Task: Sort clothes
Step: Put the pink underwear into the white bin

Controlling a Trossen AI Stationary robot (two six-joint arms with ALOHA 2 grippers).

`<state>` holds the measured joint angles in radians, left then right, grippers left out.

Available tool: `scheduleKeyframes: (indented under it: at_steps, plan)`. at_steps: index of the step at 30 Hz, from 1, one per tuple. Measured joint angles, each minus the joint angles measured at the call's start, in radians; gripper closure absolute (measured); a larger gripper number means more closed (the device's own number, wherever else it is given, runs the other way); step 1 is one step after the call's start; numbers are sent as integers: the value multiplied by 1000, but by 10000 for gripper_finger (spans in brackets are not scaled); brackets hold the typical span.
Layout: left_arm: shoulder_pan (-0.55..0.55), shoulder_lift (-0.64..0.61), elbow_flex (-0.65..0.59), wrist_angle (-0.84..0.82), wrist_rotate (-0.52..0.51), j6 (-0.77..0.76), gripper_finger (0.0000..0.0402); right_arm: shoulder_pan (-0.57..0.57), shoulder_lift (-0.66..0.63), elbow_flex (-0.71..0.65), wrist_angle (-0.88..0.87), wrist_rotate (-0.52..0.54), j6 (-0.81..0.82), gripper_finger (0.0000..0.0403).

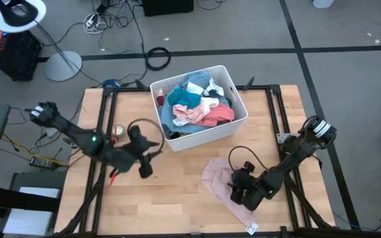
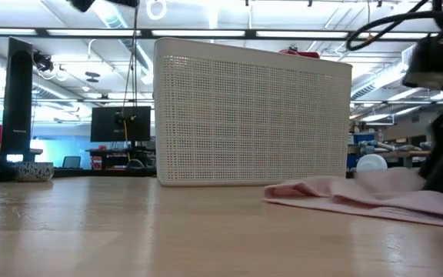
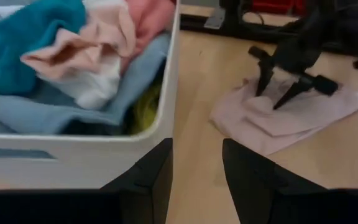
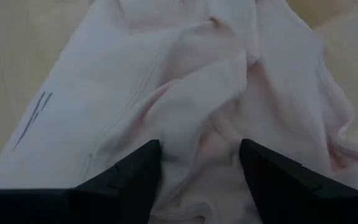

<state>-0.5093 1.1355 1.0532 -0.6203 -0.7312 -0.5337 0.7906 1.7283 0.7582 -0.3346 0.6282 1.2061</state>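
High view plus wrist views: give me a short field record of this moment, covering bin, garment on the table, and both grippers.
bin: white plastic bin at the table's far middle, piled with clothes in teal, white, pink and light blue
loose garment: pale pink garment lying crumpled on the wooden table, outside the bin
right gripper: right gripper open, fingers straddling the pink fabric, nothing lifted
left gripper: left gripper open, empty, beside the bin's near wall

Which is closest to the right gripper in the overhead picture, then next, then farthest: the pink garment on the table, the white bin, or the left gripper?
1. Pink garment: directly under the right gripper.
2. White bin: farther back, centre.
3. Left gripper: far left side.
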Motion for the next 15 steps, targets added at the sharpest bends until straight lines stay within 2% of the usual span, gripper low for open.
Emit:
scheduleKeyframes:
  at_steps: [3,5,7,10,11,15]
  plan:
    - [-71,0,-65,26,-70,-46,257,-21,30,1,62,16,-43,179]
    - [-105,0,-102,51,-115,-78,257,-38,30,-1,91,15,-80,203]
    - [-125,0,-131,54,-143,-107,257,-54,8,-2,101,13,-120,254]
    - [-144,0,-167,56,-151,-149,257,-82,-48,-7,65,-42,-197,362]
    - [-146,0,-178,60,-155,-154,257,-91,-78,-8,43,-53,-219,380]
    - [-145,0,-236,121,-158,-155,257,-126,-232,-7,-62,-53,-216,392]
